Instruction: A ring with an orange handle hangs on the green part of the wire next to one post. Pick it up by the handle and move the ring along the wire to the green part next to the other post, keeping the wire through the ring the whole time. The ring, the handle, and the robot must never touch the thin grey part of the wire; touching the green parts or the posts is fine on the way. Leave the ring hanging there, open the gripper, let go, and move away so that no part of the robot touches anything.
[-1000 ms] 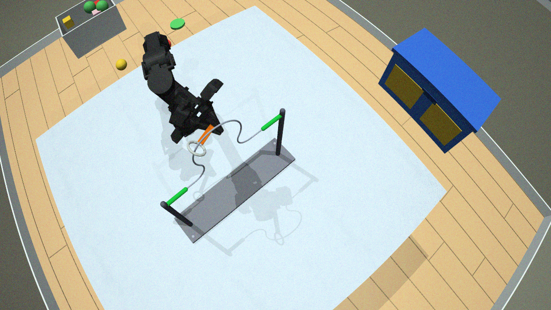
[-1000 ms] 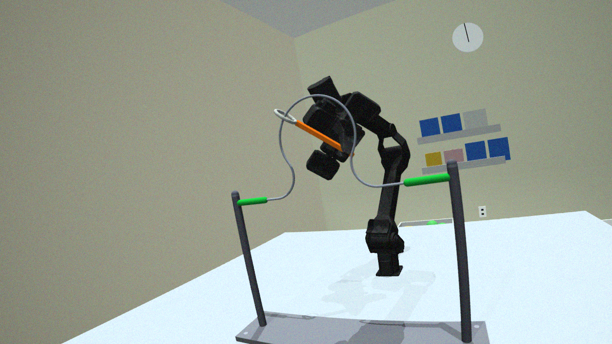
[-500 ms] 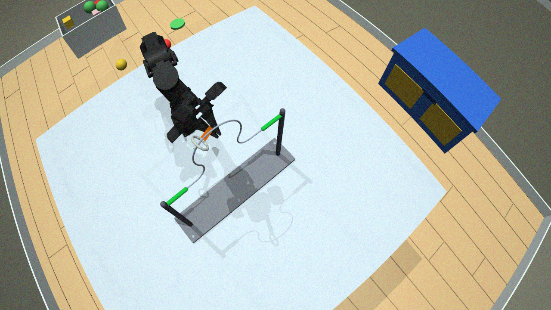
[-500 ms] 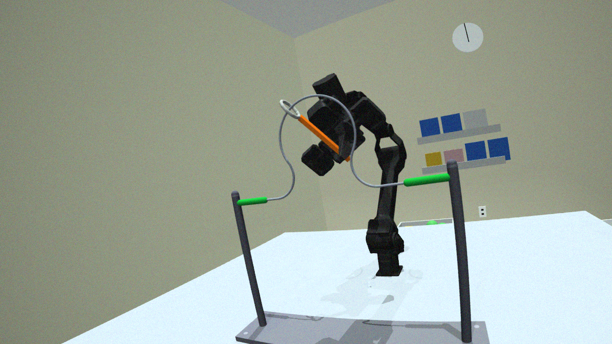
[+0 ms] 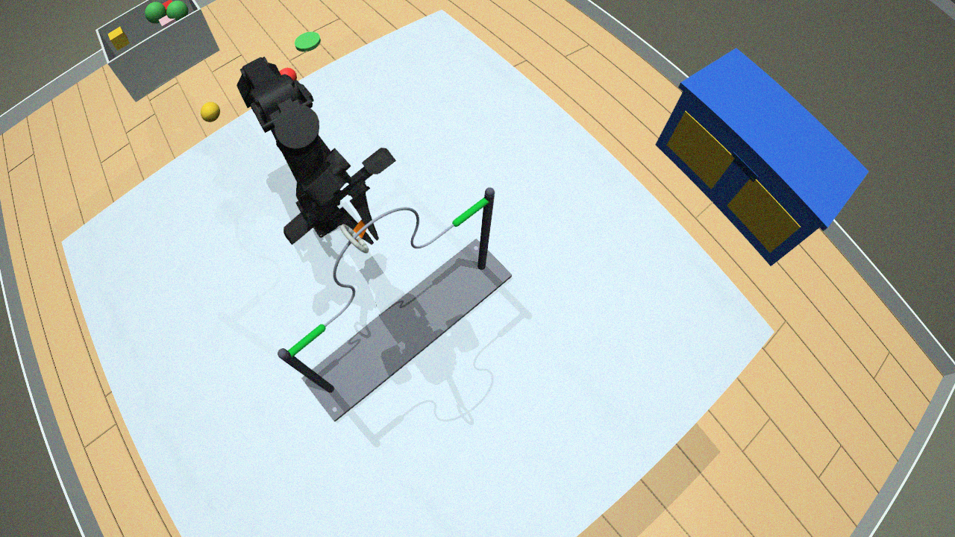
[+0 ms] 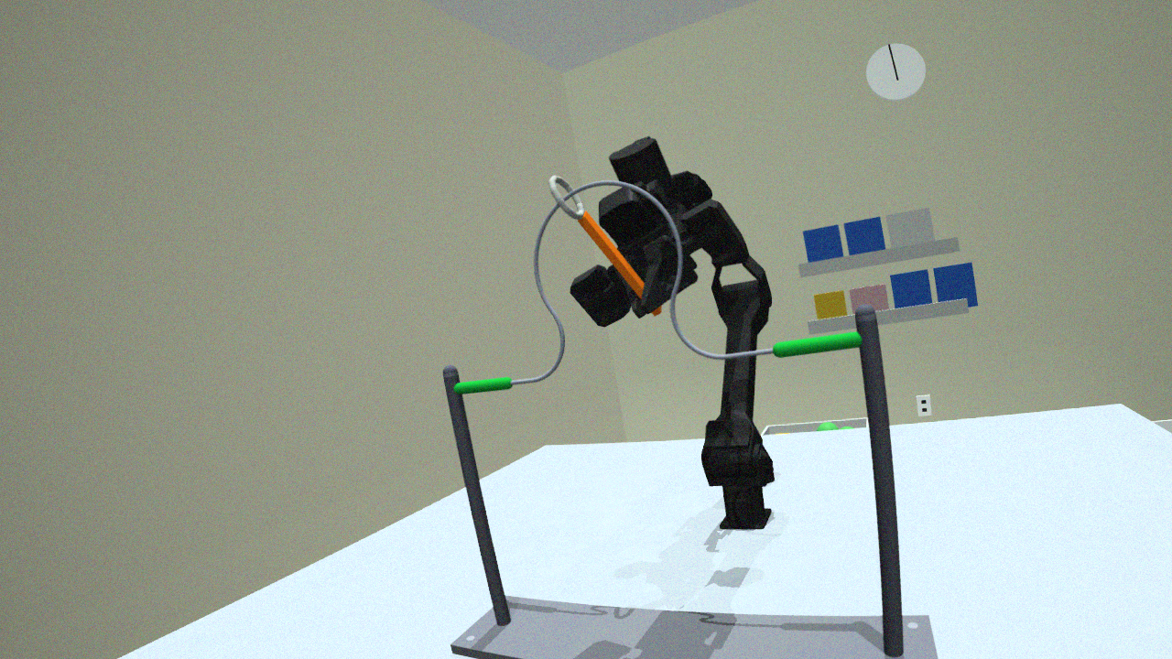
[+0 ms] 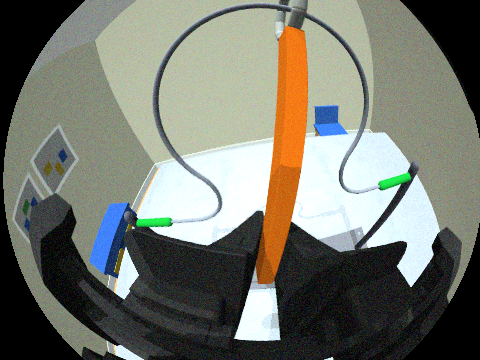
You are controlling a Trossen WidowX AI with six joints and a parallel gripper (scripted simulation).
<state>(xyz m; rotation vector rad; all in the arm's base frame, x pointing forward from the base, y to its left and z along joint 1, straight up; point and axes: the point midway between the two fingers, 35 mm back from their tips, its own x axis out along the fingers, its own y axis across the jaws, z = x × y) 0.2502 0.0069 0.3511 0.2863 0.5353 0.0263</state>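
The pale ring is around the thin grey wire, on the upper left of the arch in the exterior view; contact cannot be told. Its orange handle slants down to the right there. My gripper is shut on the handle's lower part, behind the arch in the exterior view. One green part is by the left post in the top and exterior views, the other by the right post.
Two dark posts rise from a grey base plate. A blue cabinet stands at the right in the top view. A grey bin, yellow ball and green disc are near the arm's base.
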